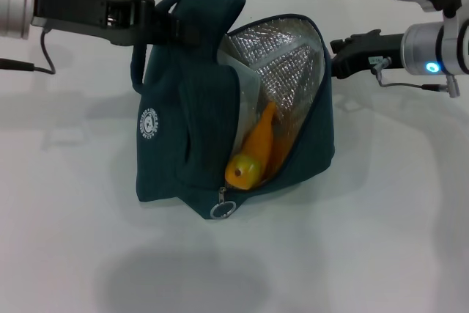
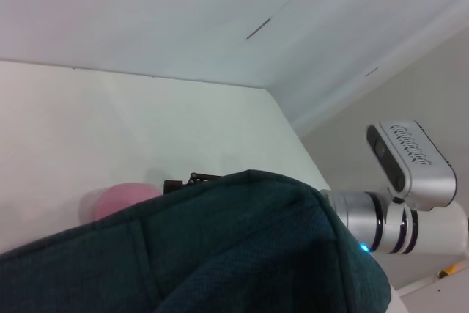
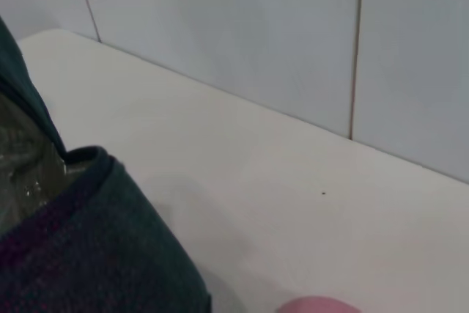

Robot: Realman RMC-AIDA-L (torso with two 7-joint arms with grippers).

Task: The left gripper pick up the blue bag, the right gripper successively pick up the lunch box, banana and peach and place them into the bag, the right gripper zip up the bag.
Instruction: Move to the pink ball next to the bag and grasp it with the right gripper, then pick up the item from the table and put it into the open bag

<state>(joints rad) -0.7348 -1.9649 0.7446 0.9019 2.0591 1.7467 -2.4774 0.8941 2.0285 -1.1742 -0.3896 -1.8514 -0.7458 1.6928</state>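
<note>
The left gripper point(image 1: 170, 26), a black two-finger claw, is clamped on a handle at the top of the dark teal fabric blue bag point(image 1: 183, 130), holding it upright on the white table point(image 1: 366, 254). The right gripper point(image 1: 333, 56), the other black claw, sits at the bag's far edge by the open mouth; whether its fingers are spread or closed cannot be told. One yellow-orange banana point(image 1: 253, 155) lies inside against the silver foil lining point(image 1: 286, 64), its long axis slanting up and into the bag, its blunt end by the ring zip pull point(image 1: 223, 209). One pink peach point(image 2: 121, 199) rests on the table behind the bag.
</note>
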